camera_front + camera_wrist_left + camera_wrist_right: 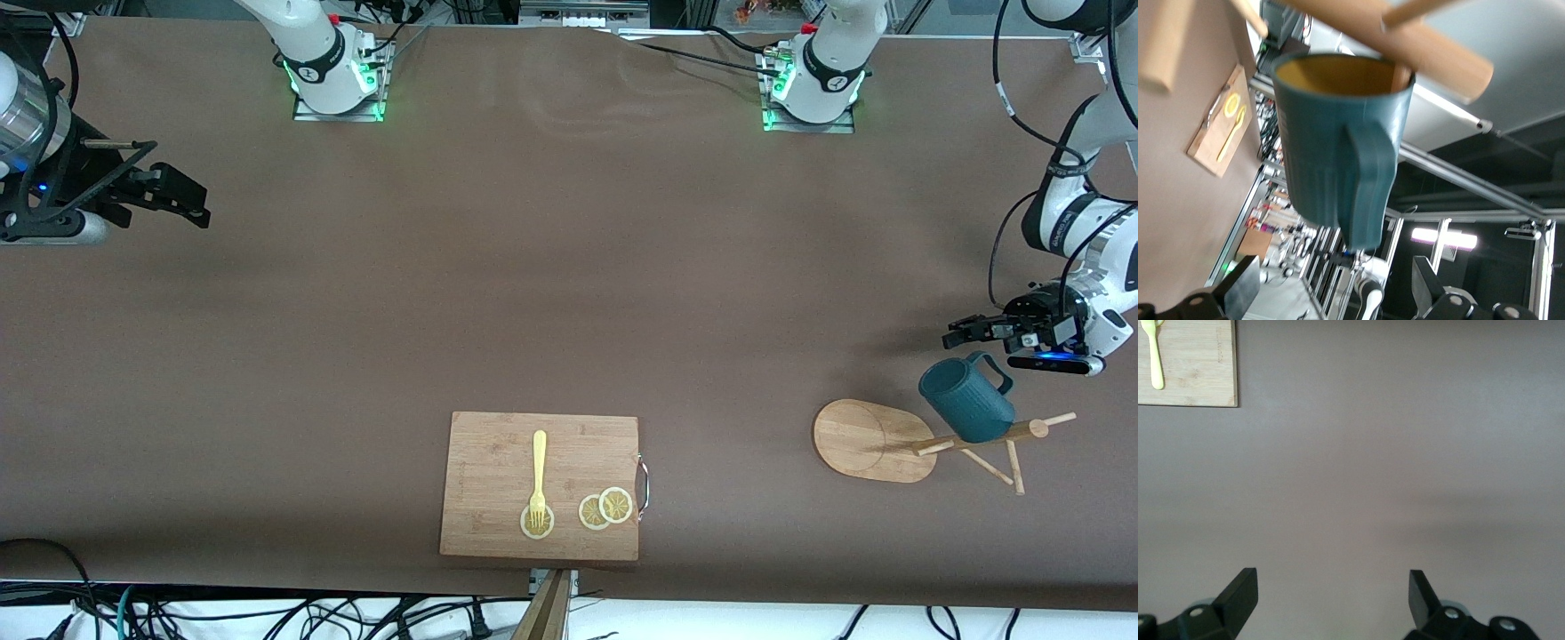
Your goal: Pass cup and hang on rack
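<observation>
The cup (965, 402) hangs on the rack (942, 437), just beside the spread, empty left hand (958, 335).

Left arm descends from its base at the tabletop's robot-side edge and bends over the left arm's end of the tabletop, wrist turned roughly level. Left gripper (956, 335) hangs above that end, jaws apart and holding nothing, fingertips (1431, 277) spread wide. Right arm waits over the right arm's end of the tabletop, wrist pointing down. Right gripper (191, 206) hovers there, jaws fully apart and empty, fingertips (1241, 585) well separated.
</observation>
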`<state>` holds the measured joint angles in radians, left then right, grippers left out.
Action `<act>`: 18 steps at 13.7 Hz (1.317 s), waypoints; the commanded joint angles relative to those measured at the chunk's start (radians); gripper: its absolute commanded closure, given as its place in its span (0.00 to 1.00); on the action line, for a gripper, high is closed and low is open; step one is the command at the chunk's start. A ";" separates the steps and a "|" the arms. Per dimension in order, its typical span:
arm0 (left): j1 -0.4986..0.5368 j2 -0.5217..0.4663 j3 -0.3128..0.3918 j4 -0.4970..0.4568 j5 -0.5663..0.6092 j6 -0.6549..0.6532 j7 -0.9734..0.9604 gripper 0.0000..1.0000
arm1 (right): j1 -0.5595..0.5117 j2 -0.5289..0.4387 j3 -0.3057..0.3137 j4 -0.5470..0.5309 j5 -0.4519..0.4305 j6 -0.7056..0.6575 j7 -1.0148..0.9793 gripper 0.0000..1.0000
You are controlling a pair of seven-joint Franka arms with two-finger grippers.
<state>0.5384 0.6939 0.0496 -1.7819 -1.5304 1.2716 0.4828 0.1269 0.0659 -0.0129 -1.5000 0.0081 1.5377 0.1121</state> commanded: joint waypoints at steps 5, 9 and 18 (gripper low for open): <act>0.023 -0.086 -0.004 0.037 0.306 -0.175 0.022 0.00 | -0.003 0.003 0.001 0.015 -0.010 -0.013 -0.006 0.00; 0.021 -0.119 -0.011 0.186 0.557 -0.285 0.019 0.00 | -0.003 0.003 0.001 0.015 -0.010 -0.013 -0.006 0.00; -0.266 -0.382 -0.079 0.361 1.034 -0.152 -0.082 0.00 | -0.003 0.003 0.002 0.015 -0.010 -0.013 -0.006 0.00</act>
<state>0.3542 0.3810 -0.0423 -1.4213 -0.6000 1.0603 0.4107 0.1265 0.0664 -0.0135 -1.5000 0.0081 1.5376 0.1119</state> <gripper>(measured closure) 0.000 0.000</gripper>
